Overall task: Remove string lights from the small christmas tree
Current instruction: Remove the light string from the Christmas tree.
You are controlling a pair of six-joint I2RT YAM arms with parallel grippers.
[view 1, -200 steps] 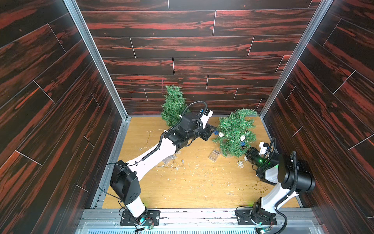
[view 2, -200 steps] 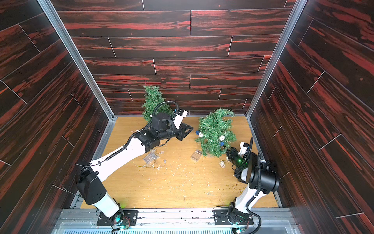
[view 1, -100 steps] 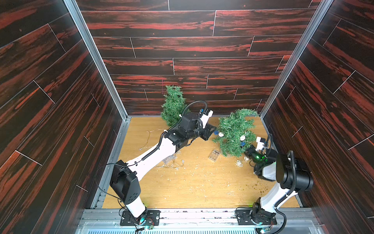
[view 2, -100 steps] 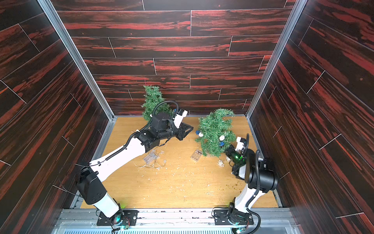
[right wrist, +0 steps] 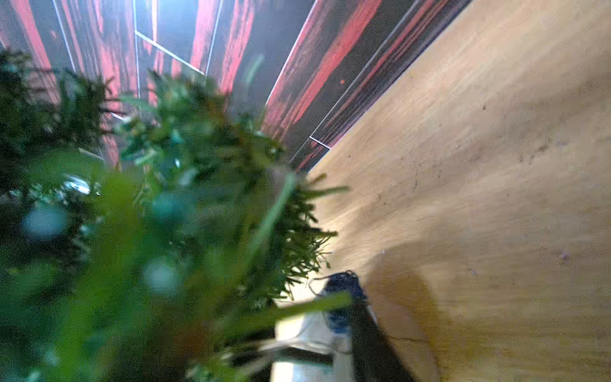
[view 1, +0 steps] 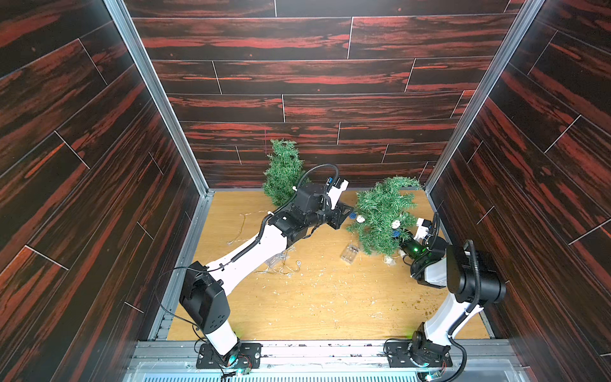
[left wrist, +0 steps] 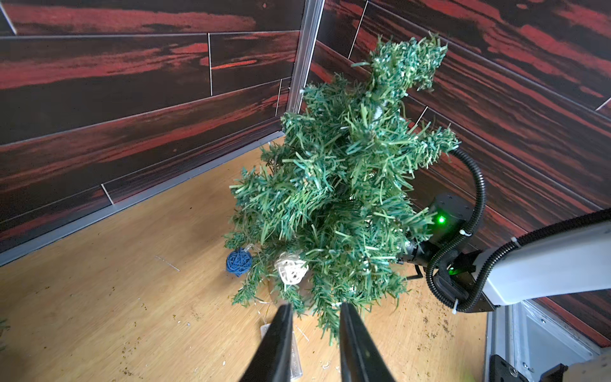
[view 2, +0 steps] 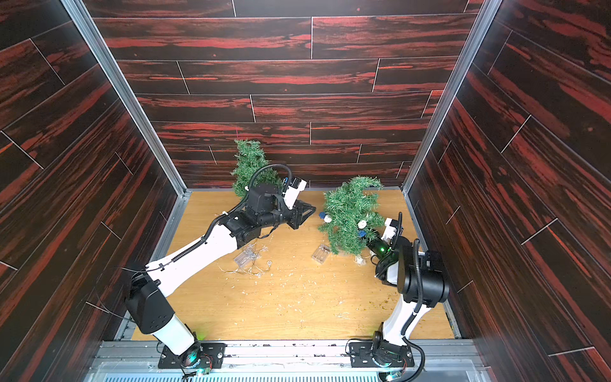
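The small christmas tree leans at the table's back right. The string lights on it carry blue and white woven balls: a blue ball and a white ball hang on its left side. Their clear battery box lies on the table in front. My left gripper is open with nothing in it, its tips just short of the lowest branches. My right gripper is pushed in at the tree's lower right. There it is closing on another blue ball, half hidden by blurred branches.
A second, bare tree stands against the back wall behind my left arm. A loose strand of lights with its clear box lies heaped under that arm. One white ball rests on the table by the tree's foot. Walls close in on three sides.
My right gripper has moved up and in toward the tree's lower branches, and its jaws have closed in. The left arm has stayed where it was.
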